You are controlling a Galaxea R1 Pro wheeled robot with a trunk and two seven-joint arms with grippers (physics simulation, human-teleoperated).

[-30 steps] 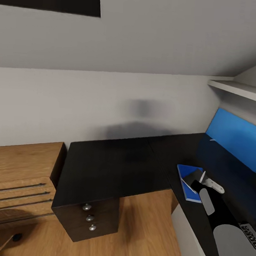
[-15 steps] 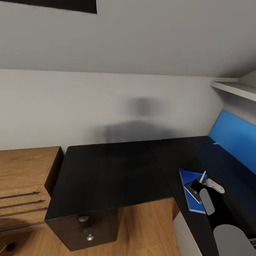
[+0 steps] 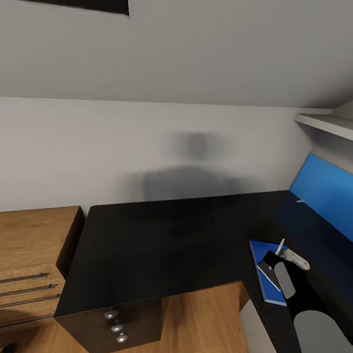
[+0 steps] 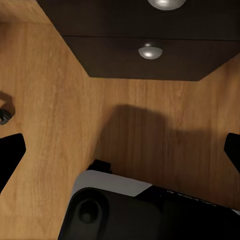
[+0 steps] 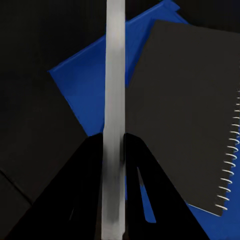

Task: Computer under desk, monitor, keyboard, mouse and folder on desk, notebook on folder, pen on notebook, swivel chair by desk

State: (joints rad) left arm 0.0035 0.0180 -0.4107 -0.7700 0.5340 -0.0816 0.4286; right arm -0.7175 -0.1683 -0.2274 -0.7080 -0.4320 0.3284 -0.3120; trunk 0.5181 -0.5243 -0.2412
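From the head view, the right end effector (image 3: 276,254) hangs over the right wing of the black bench (image 3: 155,238), pinching the pen (image 3: 280,246), right above the grey notebook (image 3: 267,269) lying on the blue folder (image 3: 265,258). The left wrist view looks down at wood floor (image 4: 60,100) and the drawer knobs (image 4: 149,51); the left end effector (image 4: 120,150) looks spread wide, holding nothing. In the right wrist view the pen (image 5: 114,100) is clamped between the fingers (image 5: 85,165). Its long axis runs alongside the notebook (image 5: 190,100) edge, which lies off to one side, so I'd guess a small sideways nudge before letting go.
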